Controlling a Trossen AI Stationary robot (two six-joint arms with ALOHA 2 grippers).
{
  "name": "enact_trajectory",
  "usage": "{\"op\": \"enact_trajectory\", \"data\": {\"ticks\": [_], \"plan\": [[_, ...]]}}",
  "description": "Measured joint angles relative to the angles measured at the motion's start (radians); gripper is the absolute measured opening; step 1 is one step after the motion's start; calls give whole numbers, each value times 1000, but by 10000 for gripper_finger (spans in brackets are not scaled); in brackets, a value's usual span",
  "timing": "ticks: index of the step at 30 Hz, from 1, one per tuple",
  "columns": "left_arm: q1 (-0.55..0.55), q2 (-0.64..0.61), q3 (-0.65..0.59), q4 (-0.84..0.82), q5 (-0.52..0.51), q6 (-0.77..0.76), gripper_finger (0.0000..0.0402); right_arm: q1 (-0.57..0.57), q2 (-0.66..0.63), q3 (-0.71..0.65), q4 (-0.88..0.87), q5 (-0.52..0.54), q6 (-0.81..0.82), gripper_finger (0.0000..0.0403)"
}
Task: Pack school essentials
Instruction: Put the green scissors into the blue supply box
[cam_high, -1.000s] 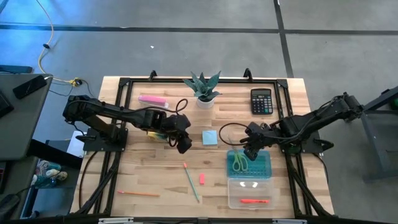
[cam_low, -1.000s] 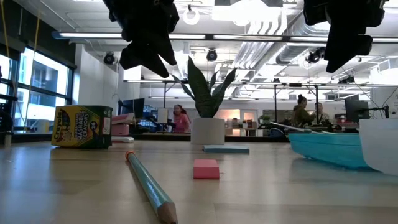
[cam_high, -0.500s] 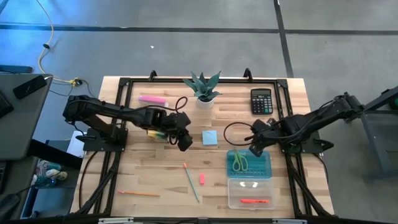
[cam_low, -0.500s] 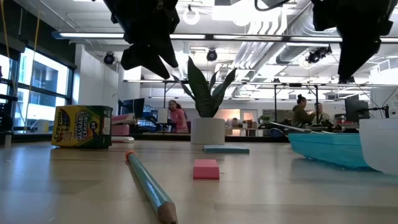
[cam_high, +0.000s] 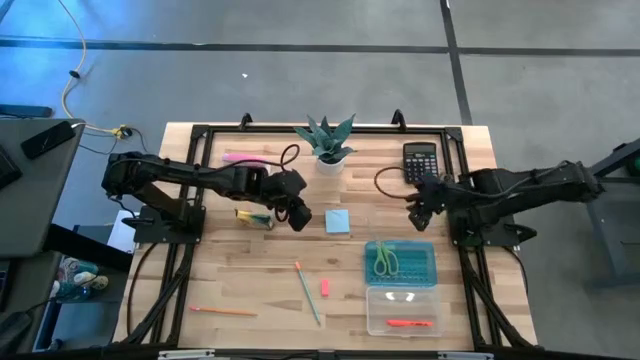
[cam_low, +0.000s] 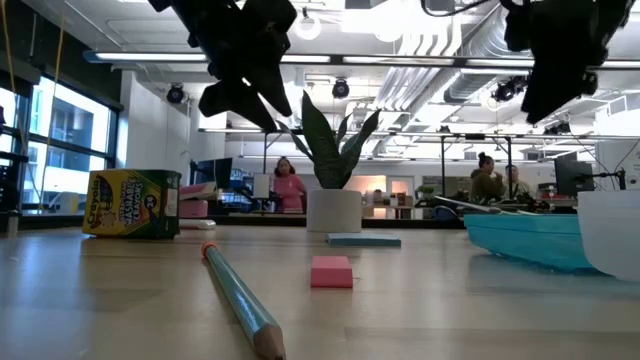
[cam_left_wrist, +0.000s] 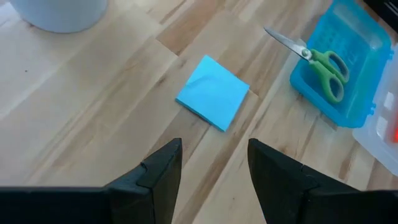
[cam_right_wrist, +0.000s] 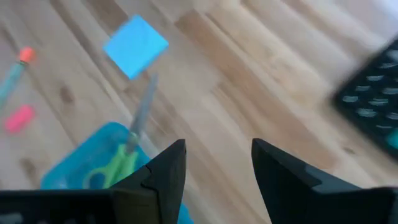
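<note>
The light blue notepad lies flat on the table between my two grippers. My left gripper hovers open just left of it, with the notepad ahead of its fingers. My right gripper hangs open and empty near the calculator. The green-handled scissors lie in the blue box, blades sticking out over its rim. An orange-red pen lies in the clear tray. The thin pencil, tiny red piece and another orange pen lie on the table near the front.
A potted plant stands at the far middle, and a pink bar lies to its left. A crayon box lies under my left arm. Black frame rails run along the table's sides.
My right gripper has drawn back from above the blue box toward the table's far right, ending beside the calculator, still open. My left gripper has swung a little toward the far edge, beside the notepad. Nothing on the table has moved.
</note>
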Motion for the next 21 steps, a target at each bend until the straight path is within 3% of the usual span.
{"op": "enact_trajectory", "data": {"ticks": [8, 21], "plan": [[3, 0, 0, -2, -1, 0, 172, -98, 1, -166, 402, -177, -45, 173], [2, 0, 0, -5, 3, 17, 172, -184, 161, -290, 733, -359, -18, 173]]}}
